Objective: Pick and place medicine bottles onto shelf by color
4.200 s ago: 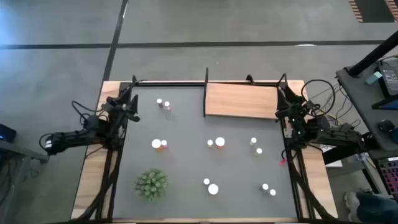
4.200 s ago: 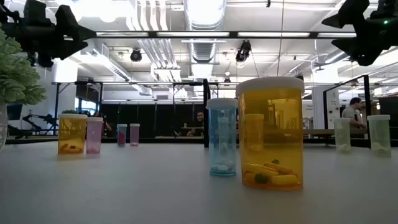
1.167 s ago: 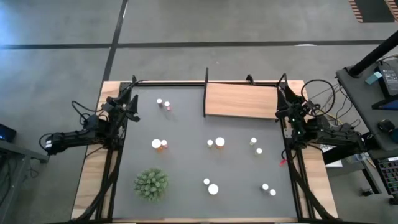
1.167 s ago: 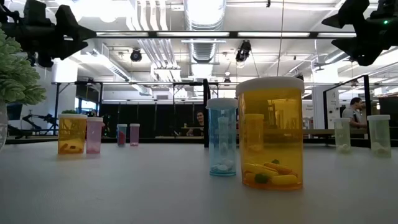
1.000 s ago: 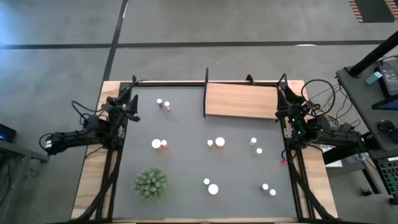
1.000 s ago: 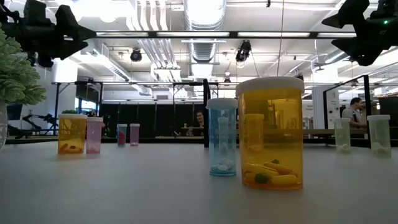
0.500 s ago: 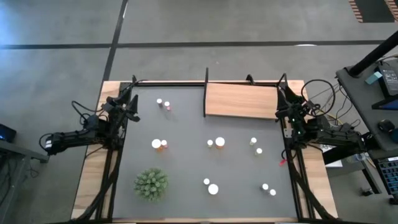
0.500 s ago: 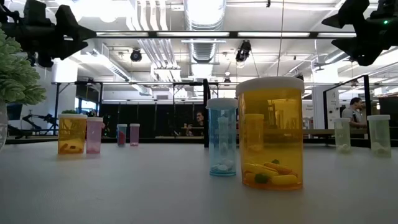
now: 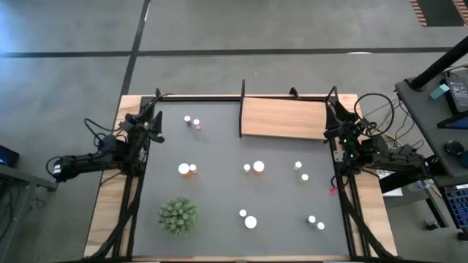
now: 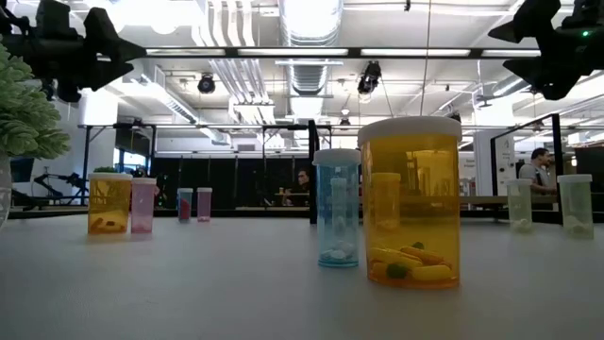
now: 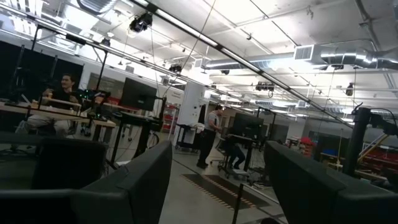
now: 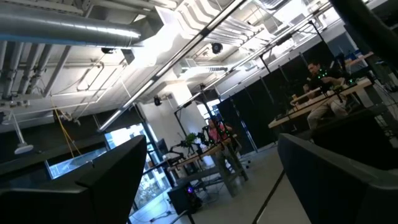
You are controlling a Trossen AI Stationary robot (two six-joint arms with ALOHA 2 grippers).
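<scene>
No label on the medicine bottles [image 10: 410,201] looks legible (perhaps blank).

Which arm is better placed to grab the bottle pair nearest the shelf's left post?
Left, probably. The left end effector waits open beside that pair; the right end effector, also open, sits beyond the shelf.

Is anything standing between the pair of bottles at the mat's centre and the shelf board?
Nothing visible does. From the centre pair, the bare grey mat runs straight to the shelf, whose board is empty. Both grippers, left and right, wait open at the table's sides.
</scene>
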